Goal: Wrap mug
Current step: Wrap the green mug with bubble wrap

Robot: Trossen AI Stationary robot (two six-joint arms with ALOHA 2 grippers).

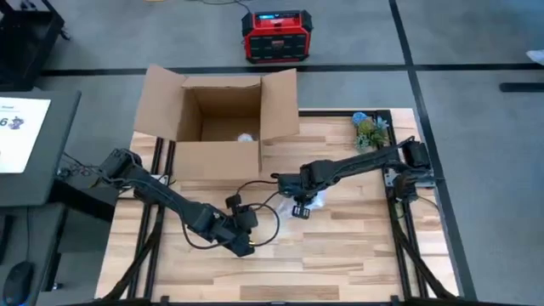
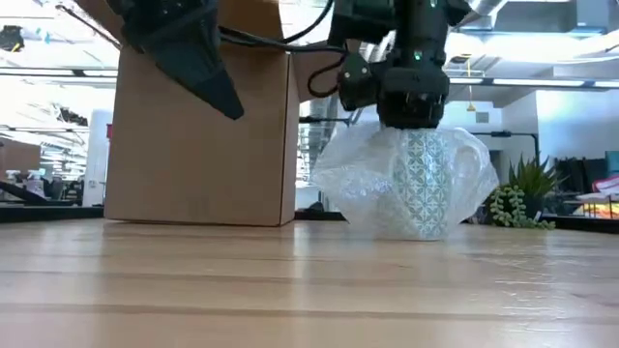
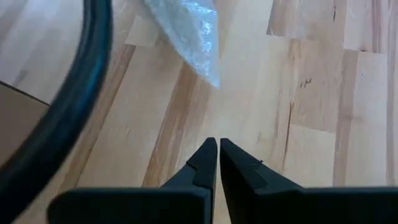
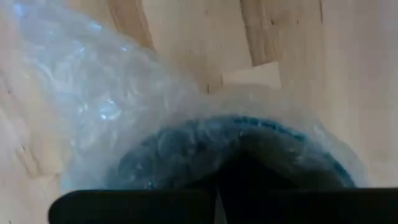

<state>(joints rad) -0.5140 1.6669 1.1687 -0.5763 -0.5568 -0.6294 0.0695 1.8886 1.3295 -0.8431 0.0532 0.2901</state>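
Two arms reach over the table (image 1: 340, 255) from above: the right gripper (image 1: 303, 206) sits on the wrapped mug (image 1: 313, 201) at centre, the left gripper (image 1: 245, 246) nearer the front edge. Level with the tabletop, the mug (image 2: 423, 184) stands upright inside bubble wrap (image 2: 353, 188) — the right gripper (image 2: 411, 116) pressing down at its rim, likely pinning the wrap. Left wrist: fingers (image 3: 205, 163) closed on nothing. Right wrist: wrap over the mug mouth (image 4: 249, 149); its fingers — cannot tell.

box (image 1: 219, 123) upper left on the tabletop (image 1: 357, 246), wrapped mug (image 1: 313, 201) center under right end effector (image 1: 299, 210), plant (image 1: 371, 130) upper right, left end effector (image 1: 246, 248) lower center
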